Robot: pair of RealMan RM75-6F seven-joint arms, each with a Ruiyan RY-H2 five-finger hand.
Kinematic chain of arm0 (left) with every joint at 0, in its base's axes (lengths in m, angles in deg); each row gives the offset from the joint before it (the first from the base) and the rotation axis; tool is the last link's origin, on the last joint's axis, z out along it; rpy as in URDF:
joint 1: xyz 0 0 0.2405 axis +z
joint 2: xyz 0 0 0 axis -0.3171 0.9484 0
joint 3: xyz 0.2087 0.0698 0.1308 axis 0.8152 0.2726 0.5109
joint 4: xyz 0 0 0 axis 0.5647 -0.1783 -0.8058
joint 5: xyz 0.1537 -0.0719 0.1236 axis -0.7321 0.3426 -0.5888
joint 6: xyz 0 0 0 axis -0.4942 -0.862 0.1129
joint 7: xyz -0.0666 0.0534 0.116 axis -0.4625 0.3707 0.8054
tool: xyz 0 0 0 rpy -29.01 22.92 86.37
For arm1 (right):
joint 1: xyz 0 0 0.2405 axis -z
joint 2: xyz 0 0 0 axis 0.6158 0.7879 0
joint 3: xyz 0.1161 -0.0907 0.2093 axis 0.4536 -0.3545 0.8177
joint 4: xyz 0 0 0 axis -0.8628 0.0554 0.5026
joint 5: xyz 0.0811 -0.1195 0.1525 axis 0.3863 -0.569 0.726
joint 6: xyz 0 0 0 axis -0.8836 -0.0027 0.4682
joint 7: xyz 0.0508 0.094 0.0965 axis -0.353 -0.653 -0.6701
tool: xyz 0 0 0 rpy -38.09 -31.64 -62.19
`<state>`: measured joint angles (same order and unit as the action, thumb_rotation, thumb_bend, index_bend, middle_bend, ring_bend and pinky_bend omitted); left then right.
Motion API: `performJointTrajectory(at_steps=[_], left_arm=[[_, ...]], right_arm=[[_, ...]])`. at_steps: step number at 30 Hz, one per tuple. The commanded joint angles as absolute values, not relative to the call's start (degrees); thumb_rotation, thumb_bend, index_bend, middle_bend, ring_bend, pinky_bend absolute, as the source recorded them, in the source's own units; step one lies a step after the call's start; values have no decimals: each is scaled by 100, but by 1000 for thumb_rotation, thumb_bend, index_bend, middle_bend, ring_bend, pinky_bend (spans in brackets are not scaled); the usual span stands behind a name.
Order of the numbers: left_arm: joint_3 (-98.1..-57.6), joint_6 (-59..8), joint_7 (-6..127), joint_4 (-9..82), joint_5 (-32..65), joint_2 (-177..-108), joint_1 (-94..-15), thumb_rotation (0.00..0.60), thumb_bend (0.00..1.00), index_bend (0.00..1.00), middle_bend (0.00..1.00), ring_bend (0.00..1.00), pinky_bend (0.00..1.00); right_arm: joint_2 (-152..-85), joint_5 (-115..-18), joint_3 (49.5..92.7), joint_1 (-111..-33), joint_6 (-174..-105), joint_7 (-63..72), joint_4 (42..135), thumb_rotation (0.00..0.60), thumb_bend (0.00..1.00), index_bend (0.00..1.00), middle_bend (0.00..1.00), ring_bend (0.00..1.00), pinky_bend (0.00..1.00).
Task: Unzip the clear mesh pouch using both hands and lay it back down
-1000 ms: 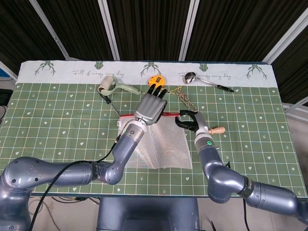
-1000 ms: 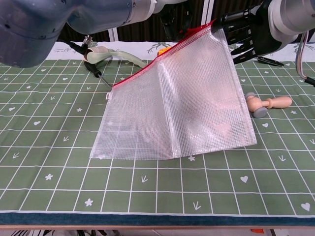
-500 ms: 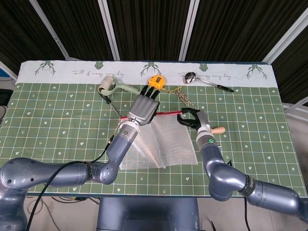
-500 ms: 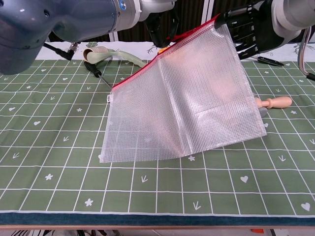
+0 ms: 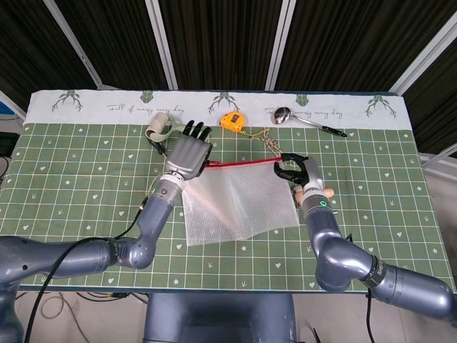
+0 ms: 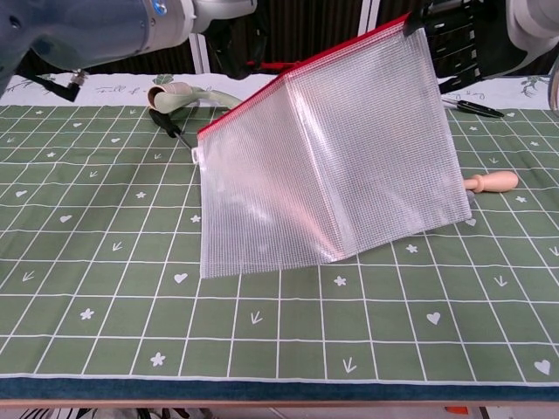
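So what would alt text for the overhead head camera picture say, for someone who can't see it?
Two grey robot arms hold a clear mesh pouch with a red zipper over a green patterned table. The right hand grips the right end of the zipper; the left hand is at the left end.

Left hand [image 5: 187,153] raised, fingers extended forward; right hand [image 5: 298,171] raised, fingers curled, pinching.
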<state>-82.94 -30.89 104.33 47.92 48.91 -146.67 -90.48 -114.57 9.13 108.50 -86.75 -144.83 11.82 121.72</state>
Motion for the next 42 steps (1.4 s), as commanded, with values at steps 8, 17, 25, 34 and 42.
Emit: performJointTrajectory(at_steps=[8,17,25,34,42], left_arm=[[-8176,-3053,10275,5008,4839,-14138,-8659,600,427,628,122,0,0],[-8094,-3121,10116,5067,4761,-13715,-8358,600,427,627,122,0,0],[-8070,-3203,10018,5056,4678,-13520,-8216,600,427,625,122,0,0],[-8045,-3266,9967,5024,4629,-13361,-8096,600,427,623,122,0,0],[-8064,-3329,9925,5026,4627,-13318,-8048,600,338,466,87,0,0]], right_arm=[[-11351,886,10829,-8602,-14462,1162,12178,600,550,635,227,1,211],[-11244,864,10774,-8544,-14473,1171,12191,600,552,635,228,1,211],[-11188,840,10735,-8524,-14479,1181,12149,600,555,635,228,1,211],[-11155,835,10698,-8496,-14442,1173,12081,600,555,635,228,1,211],[-11127,783,10615,-8487,-14362,1228,12120,600,508,384,129,0,211]])
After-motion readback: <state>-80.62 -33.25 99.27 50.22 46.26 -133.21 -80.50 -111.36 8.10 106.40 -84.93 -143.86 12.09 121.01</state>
